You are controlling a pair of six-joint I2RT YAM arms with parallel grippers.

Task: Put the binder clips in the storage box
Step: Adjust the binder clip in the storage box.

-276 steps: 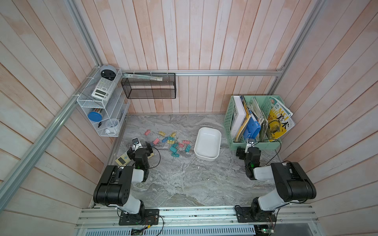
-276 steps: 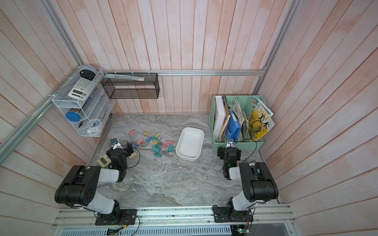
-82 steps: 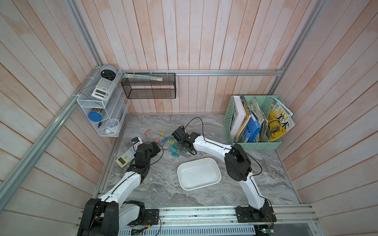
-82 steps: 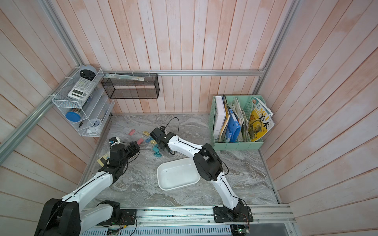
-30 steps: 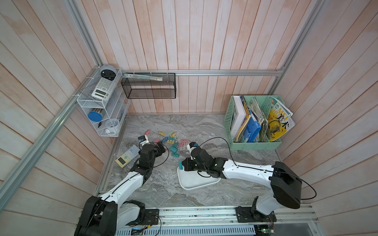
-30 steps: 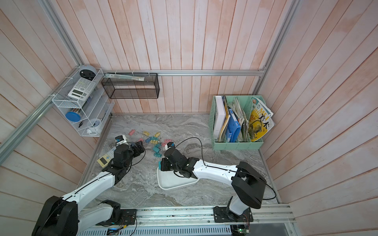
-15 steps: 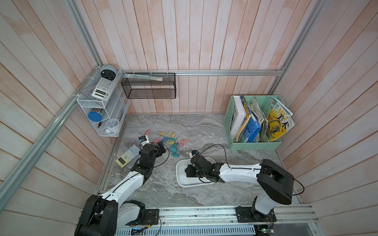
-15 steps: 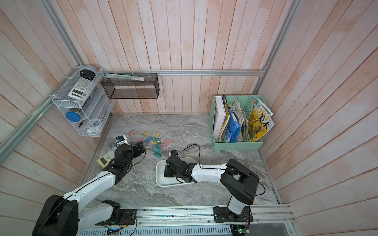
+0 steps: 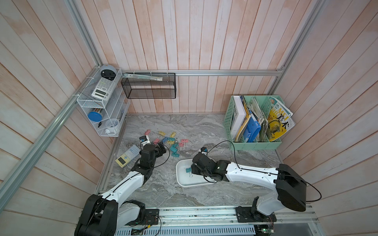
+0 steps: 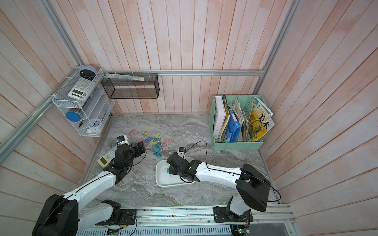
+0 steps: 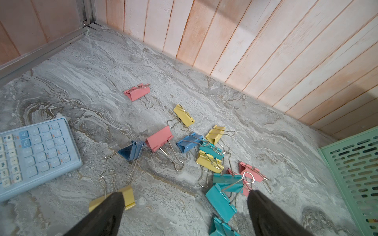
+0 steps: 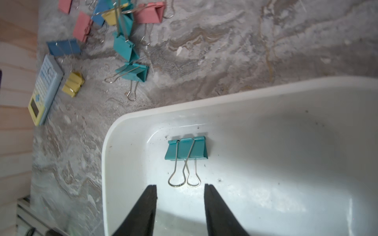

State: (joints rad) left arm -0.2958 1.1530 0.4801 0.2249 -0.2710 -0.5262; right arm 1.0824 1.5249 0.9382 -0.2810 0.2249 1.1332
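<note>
Clearance matters: my right hand (image 12: pixel 180 185) stands open and empty over the storage box (image 9: pixel 179 179), low centre of frame, one teal binder clip (image 12: pixel 186 148) lying free inside. I should lift straight up, clear of its wire handles (image 12: pixel 176 163). Meanwhile my left hand (image 11: pixel 186 193) gapes above the loose binder clips (image 9: pixel 170 142), centre-left.

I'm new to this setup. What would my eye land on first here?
The scatter of pastel binder clips on the grey marble table, ahead of the open left hand. Next, one teal clip lying alone in the white storage box, just past the open right hand. The mint file basket stuffed with magazines stands in a far corner.
</note>
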